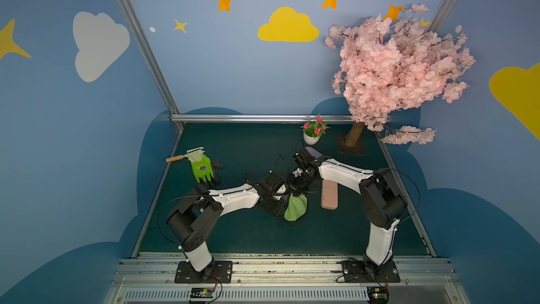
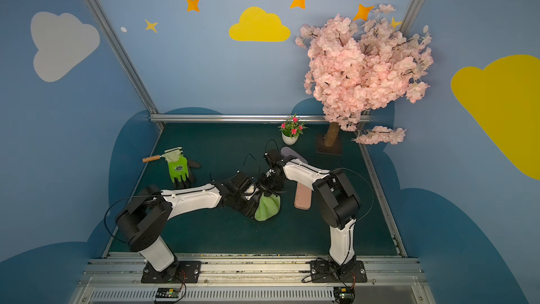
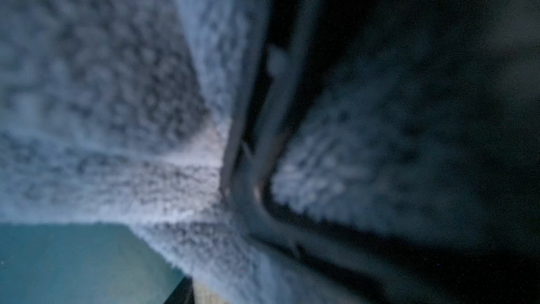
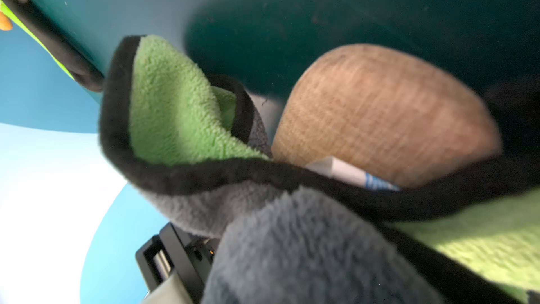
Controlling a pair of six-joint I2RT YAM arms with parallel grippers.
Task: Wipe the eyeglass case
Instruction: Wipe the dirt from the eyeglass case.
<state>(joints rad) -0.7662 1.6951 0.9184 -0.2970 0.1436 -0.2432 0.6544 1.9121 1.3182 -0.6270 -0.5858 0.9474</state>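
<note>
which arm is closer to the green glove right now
Left. The left arm passes right beside the green glove, its claw holding the tan eyeglass case at mid-table. The right arm is across the table, crossing over the pink eyeglass case.

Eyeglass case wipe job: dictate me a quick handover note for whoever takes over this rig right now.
Left gripper: shut on the tan eyeglass case at mid-table, with the green cloth bunched against it.
Right gripper: shut, right at the cloth's top edge. Whether it pinches the cloth is unclear.
Pink eyeglass case: lies flat on the table, beside the cloth on the right arm's side. It is partly under that arm and apart from the cloth.
Done: the tan case is in grip.
Left: wipe the tan case with the cloth. The cloth touches it now.
</note>
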